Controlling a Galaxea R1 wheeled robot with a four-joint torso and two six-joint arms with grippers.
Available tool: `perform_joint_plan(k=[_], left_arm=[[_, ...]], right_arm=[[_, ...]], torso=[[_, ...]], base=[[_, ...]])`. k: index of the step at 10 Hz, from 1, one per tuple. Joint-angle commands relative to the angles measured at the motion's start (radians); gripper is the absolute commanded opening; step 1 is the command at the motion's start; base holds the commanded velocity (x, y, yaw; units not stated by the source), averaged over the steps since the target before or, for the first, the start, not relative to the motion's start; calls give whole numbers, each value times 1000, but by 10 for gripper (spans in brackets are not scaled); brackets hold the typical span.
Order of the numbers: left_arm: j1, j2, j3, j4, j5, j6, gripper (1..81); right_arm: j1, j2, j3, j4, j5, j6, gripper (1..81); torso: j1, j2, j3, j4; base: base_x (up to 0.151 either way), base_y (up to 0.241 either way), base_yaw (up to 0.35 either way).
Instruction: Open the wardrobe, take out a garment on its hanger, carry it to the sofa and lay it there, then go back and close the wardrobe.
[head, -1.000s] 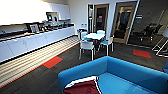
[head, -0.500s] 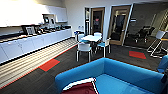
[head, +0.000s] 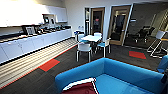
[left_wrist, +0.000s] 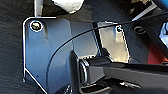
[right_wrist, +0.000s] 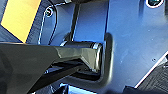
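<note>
- Pincer state: cannot tell for either arm; no fingers visible.
- One garment (head: 81, 88), maroon with white trim, lies on the one blue sofa (head: 130, 75), at the head view's lower edge.
- One white table (head: 92, 38) beyond.

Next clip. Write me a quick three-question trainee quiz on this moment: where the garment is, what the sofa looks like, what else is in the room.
1. True or false: in the head view the garment lies on the sofa.
2. Multiple choice: the sofa is A) bright blue, B) grey, C) red.
3. Fill in: beyond the sofa stands a white table with ____ chairs around it.

Key:
1. True. The maroon jacket with its white sleeve rests on the blue seat at the near end.
2. A.
3. White. They stand on the dark carpet, right of the long white counter.
</note>
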Motion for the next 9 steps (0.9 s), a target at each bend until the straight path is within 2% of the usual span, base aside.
perform_joint_plan(k=[1,4,9], left_arm=[[-43,-8,8,16,30,2,811],[-42,9,-4,30,30,7,811],[-34,39,-58,31,30,7,811]], right_arm=[[28,30,-22,2,-58,-5,811],[23,38,-50,3,-58,-4,811],[28,41,-50,-1,-60,-5,811]], torso=[[1,0,0,0],[2,0,0,0],[1,-1,0,0]], base=[[0,0,0],[-80,0,0],[-112,0,0]])
